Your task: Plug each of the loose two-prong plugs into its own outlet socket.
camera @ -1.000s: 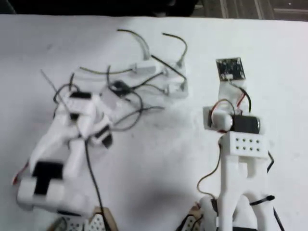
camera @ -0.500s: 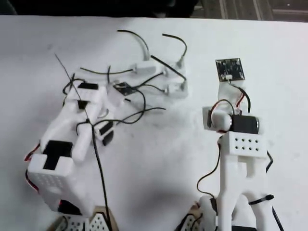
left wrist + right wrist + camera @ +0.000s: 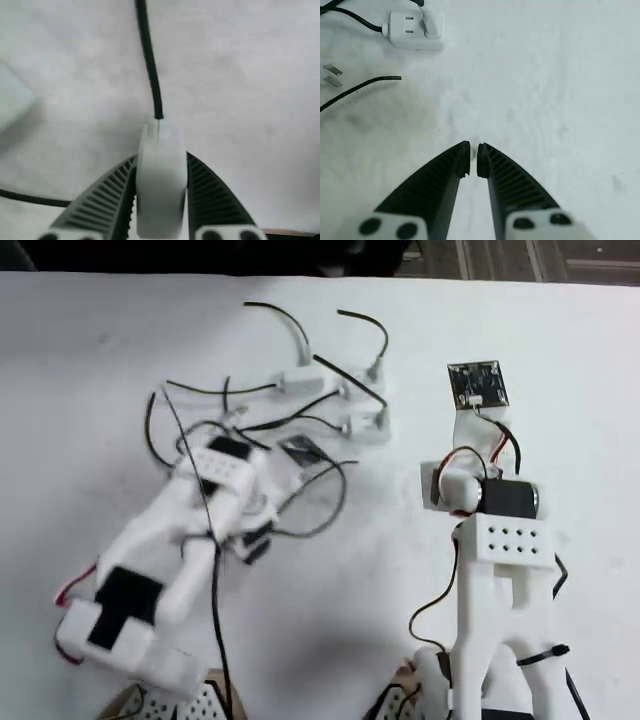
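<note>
Your left gripper (image 3: pixel 161 162) pinches a white two-prong plug (image 3: pixel 161 185) between its fingers, and the plug's black cord (image 3: pixel 149 60) runs away from the fingertips over the table (image 3: pixel 250 75). Your right gripper (image 3: pixel 472 160) has its fingers pressed nearly together, holding nothing. Beyond them lies a loose plug (image 3: pixel 334 71), prongs showing. Farther off is an outlet socket (image 3: pixel 405 27) with a second plug (image 3: pixel 432 22) seated in it.

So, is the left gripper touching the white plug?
Touching. The left wrist view shows the left gripper clamped on the white plug, pressing against both of its sides with no gap.
</note>
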`<state>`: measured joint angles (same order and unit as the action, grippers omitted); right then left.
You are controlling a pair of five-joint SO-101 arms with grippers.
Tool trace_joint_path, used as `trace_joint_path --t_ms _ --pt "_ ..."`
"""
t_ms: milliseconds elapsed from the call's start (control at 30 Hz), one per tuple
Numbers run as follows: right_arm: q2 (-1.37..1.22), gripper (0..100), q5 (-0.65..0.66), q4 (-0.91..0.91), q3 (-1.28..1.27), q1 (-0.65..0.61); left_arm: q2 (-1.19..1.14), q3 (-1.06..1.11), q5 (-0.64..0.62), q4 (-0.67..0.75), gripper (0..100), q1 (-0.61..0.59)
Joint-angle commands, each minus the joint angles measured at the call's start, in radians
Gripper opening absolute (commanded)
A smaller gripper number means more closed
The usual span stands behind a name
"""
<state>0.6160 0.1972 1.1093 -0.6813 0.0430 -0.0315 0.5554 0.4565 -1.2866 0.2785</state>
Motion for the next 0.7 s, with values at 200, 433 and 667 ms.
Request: trace_joint_path --t_ms 200,433,667 --pt "0.03 3.4 0.009 0.001 0.014 0.002 0.077 0.069 -0.046 0.04 19 0.079" --pt "0.03 3.4 0.009 0.001 0.012 0.002 -0.071 -0.023 -0.017 0.031 25 -0.022" --pt "0.03 3.4 0.009 -0.001 0.012 0.002 -0.053 -0.135 0.0 -0.055 25 -0.071"
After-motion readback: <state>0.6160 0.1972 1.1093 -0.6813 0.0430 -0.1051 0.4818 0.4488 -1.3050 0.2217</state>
